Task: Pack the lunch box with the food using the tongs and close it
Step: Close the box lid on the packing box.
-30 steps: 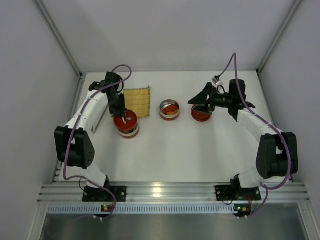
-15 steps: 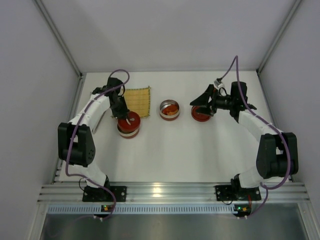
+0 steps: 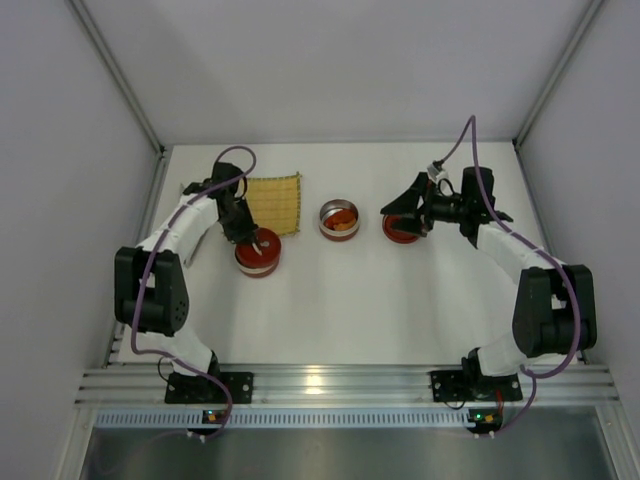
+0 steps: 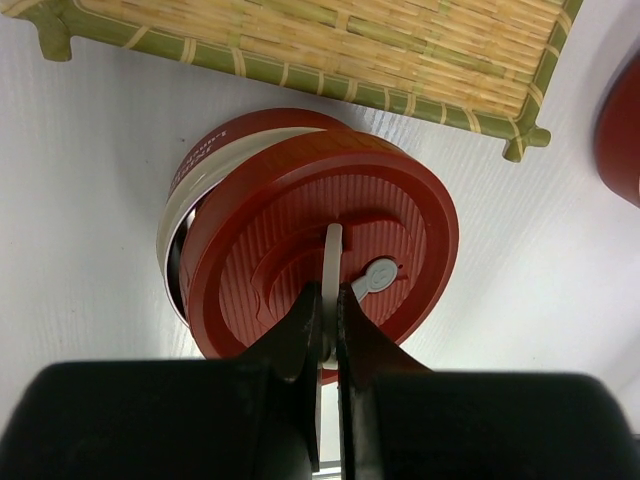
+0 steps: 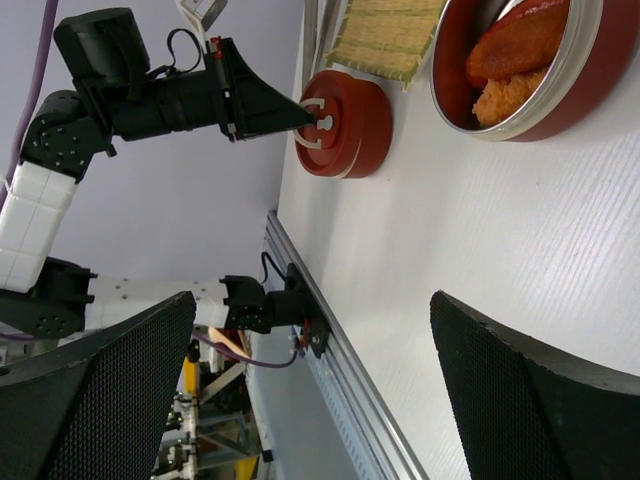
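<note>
White table inside a plain white-walled booth. At left-centre of the top view, the left gripper is pinched tight on the thin white handle of a red lid. That lid sits a bit off-centre on its box, so the silver rim peeks out on the left. The yellow mat is just above it in the frame. The food, orange and red pieces, is in the open bowl mid-table. The right gripper is spread wide and holding nothing, hovering over a red dish just right of the bowl. Can't pick out the tongs for sure.
</note>
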